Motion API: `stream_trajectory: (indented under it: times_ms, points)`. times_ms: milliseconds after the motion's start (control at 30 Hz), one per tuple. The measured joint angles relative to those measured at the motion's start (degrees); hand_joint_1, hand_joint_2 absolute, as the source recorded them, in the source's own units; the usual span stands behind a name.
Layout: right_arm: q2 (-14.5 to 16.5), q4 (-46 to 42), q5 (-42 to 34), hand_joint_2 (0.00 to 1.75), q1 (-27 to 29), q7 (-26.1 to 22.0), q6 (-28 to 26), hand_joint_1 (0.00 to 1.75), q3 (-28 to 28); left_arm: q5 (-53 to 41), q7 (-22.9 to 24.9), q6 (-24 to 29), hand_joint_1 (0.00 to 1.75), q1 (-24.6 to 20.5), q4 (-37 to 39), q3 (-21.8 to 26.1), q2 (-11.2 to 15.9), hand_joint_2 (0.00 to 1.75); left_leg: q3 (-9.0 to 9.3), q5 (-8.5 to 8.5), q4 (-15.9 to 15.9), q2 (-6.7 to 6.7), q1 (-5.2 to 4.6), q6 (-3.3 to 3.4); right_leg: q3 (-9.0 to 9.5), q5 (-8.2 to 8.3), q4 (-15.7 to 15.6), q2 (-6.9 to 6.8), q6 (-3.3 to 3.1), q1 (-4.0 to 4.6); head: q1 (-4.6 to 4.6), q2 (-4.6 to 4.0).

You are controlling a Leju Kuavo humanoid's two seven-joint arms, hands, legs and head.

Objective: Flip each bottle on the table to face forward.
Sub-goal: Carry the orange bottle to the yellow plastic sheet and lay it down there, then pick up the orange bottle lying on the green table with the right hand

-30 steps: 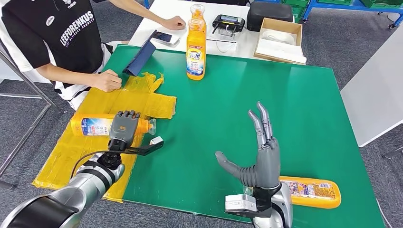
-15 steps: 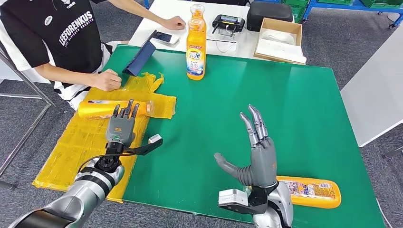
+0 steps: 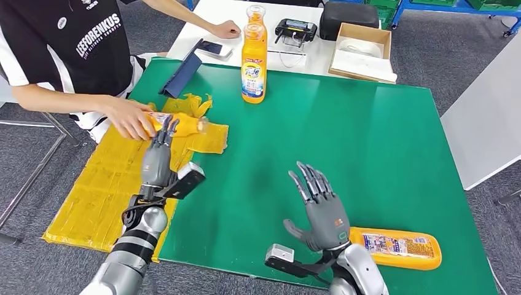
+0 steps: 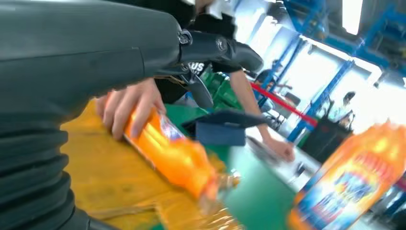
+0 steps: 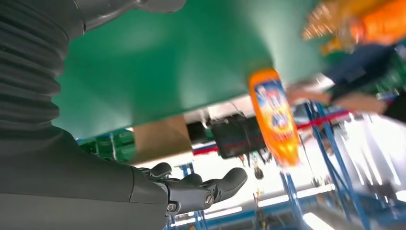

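On the yellow sheet (image 3: 104, 184) that covers the left part of the green table (image 3: 368, 141), an orange bottle (image 3: 181, 125) lies on its side with its clear cap toward the table's middle, and a person's hand (image 3: 127, 117) grips its far end. The robot's left hand (image 3: 157, 157) rises above that bottle with its fingers stretched out and apart, the fingertips (image 3: 166, 130) well above the bottle; it holds nothing. A second orange bottle (image 3: 254, 58) stands upright at the table's far edge, its label facing the robot. A third orange bottle (image 3: 396, 247) lies flat near the table's near edge, just beside the robot's right wrist. The right hand (image 3: 322, 209) is raised above the green surface, palm open, fingers spread wide and empty. A dark blue folder (image 3: 182, 74) leans near the table's far left corner.
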Motion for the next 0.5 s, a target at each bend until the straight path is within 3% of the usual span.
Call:
stream_trajectory:
  times_ms: [100,300,500]
  points:
    - [-1.1,0.6,0.9,1.75,0.6,0.7,0.3,0.0,0.0,2.1,-0.6,-2.2,0.0,1.1,-4.1,0.9,-1.5,1.75,0.02,0.0,0.0,0.01,0.02,0.0,-0.02,0.0,0.0,0.0,0.0,0.01,-0.01,0.0]
    - [-4.4,0.2,2.3,1.75,5.6,2.8,2.5,0.0,-3.4,12.7,-2.6,-11.7,0.0,3.2,-8.8,1.0,-4.2,1.75,0.03,0.0,0.0,-0.21,0.03,0.0,0.03,-0.03,0.0,-0.08,0.01,0.01,-0.01,0.0]
    - [-7.0,-0.5,1.6,1.75,9.8,0.9,3.8,0.0,-8.4,15.5,-3.1,-13.7,0.0,3.8,-10.3,-0.2,-5.7,1.75,0.0,-0.02,0.0,-0.22,-0.01,0.01,0.02,-0.02,0.0,-0.07,0.02,-0.01,-0.02,0.0]
